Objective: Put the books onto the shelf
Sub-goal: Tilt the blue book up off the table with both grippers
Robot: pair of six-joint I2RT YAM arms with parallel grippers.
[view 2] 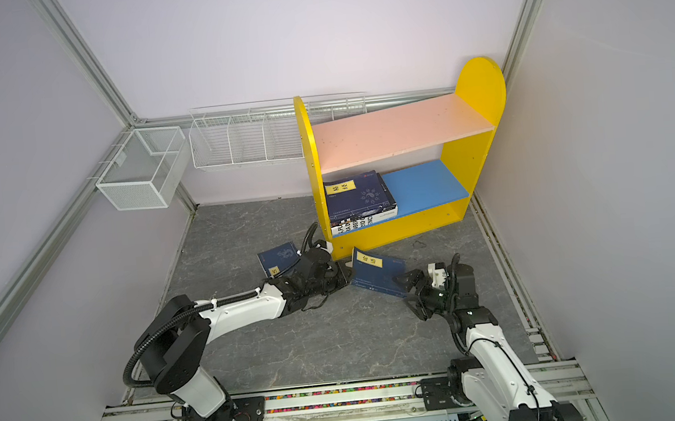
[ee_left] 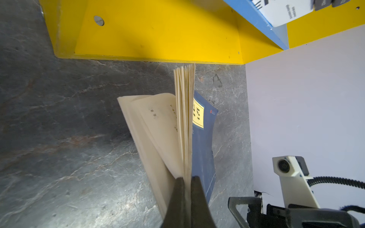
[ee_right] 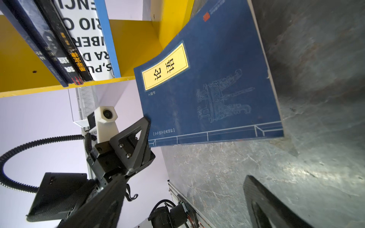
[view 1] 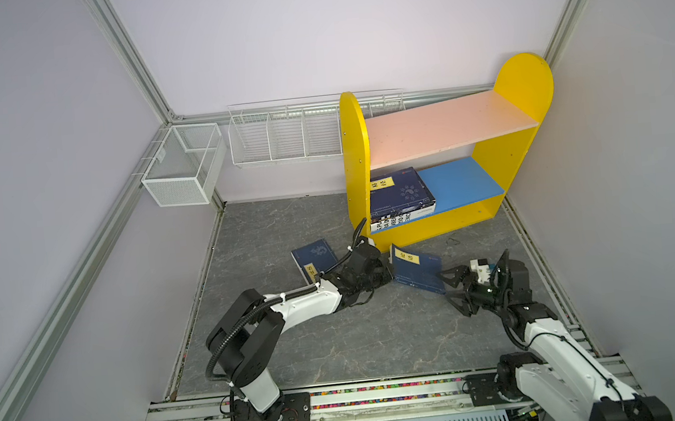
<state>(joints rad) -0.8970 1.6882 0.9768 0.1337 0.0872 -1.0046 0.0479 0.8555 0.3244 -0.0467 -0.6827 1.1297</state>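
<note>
A thin navy book [view 1: 418, 269] [view 2: 379, 274] with a yellow label stands tilted on the floor before the shelf [view 1: 445, 123] [view 2: 400, 131]. My left gripper [view 1: 387, 276] [ee_left: 186, 178] is shut on a sheaf of its pages, and other pages [ee_left: 158, 126] fan loose. My right gripper [view 1: 448, 285] [ee_right: 185, 177] is open beside the book's near corner, apart from it. Another navy book [view 1: 315, 257] [view 2: 279, 258] lies flat behind the left arm. A stack of books [view 1: 401, 195] [view 2: 357, 197] lies at the left end of the blue lower board [view 1: 462, 182], with a white large-lettered book [ee_right: 85, 35] at the bottom.
Two white wire baskets [view 1: 185, 162] [view 1: 283, 135] hang on the back and left walls. The shelf's yellow side panel [view 1: 355, 168] stands just behind the left gripper. Walls close in the grey floor [view 1: 338, 336] on three sides.
</note>
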